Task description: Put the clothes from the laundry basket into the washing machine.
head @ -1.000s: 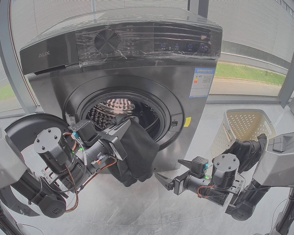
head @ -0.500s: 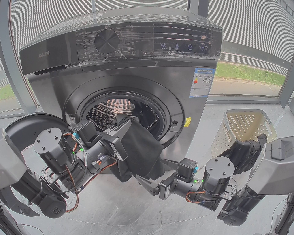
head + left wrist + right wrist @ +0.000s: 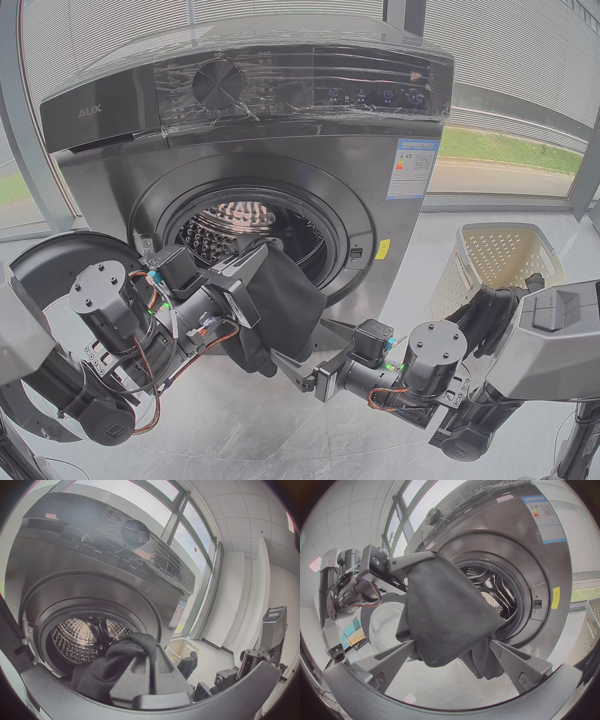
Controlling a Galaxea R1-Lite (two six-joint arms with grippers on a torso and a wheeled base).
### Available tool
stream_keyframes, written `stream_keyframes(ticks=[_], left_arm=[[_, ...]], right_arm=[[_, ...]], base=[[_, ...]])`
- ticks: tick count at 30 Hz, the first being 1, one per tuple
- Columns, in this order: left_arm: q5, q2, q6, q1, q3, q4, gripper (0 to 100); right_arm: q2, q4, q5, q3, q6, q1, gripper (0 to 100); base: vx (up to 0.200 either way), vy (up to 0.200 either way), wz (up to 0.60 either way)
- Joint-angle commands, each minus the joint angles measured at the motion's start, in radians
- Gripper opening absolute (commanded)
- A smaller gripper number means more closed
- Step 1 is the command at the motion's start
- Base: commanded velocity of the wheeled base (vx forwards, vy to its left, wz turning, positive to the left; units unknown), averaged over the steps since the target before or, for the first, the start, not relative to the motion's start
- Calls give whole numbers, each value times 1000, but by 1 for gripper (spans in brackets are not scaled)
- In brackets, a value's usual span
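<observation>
In front of the open round porthole (image 3: 250,232) of the dark grey front-loading washing machine (image 3: 262,156), my left end effector (image 3: 259,251) is clamped on the upper edge of a black mesh-fabric garment (image 3: 284,300). The cloth hangs from my grip across the lower lip of the opening and down the machine's front, clear of the grey tiled floor (image 3: 250,425). This arm and its hold are as they were a second ago. The difference lies in my right arm: a second ago my right end effector (image 3: 304,345) hung well to the right of the garment and apart from it. It has since swung left and a little up, so that its two fingers, spread wide and not closed, now stand on either side of the garment's hanging lower end. From my right wrist the black cloth (image 3: 447,611) drapes down between those fingers (image 3: 393,659). The bottom of the cloth has bunched slightly compared with before. To the right, the cream perforated plastic laundry basket (image 3: 500,250) stands on the floor in the same spot, with a second dark garment (image 3: 490,309) draped over its near rim. The machine's round door (image 3: 56,262) stands swung open at the left.
</observation>
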Motion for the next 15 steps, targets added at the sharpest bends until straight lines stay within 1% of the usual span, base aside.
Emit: stream_keyframes(ticks=[1, 4, 5, 6, 8, 9, 15], left_arm=[[0, -2, -1, 1, 1, 0, 0], [0, -2, 1, 1, 1, 0, 0], [0, -2, -1, 1, 1, 0, 0], [0, -2, -1, 1, 1, 0, 0], [0, -2, -1, 1, 2, 0, 0], [0, -2, -1, 1, 2, 0, 0], [-1, 6, 1, 5, 5, 0, 0]], right_arm=[[58, -8, -3, -29, 5, -11, 100], [62, -10, -20, -58, 13, -14, 100], [64, -10, -41, -83, 30, -14, 100], [64, -11, -51, -98, 39, -12, 100], [62, -11, -55, -121, 50, -6, 100], [62, -11, -55, -121, 50, -6, 0], [61, -11, -60, -120, 53, 12, 0]], base=[[0, 0, 0], [0, 0, 0], [0, 0, 0], [0, 0, 0], [0, 0, 0], [0, 0, 0], [0, 0, 0]])
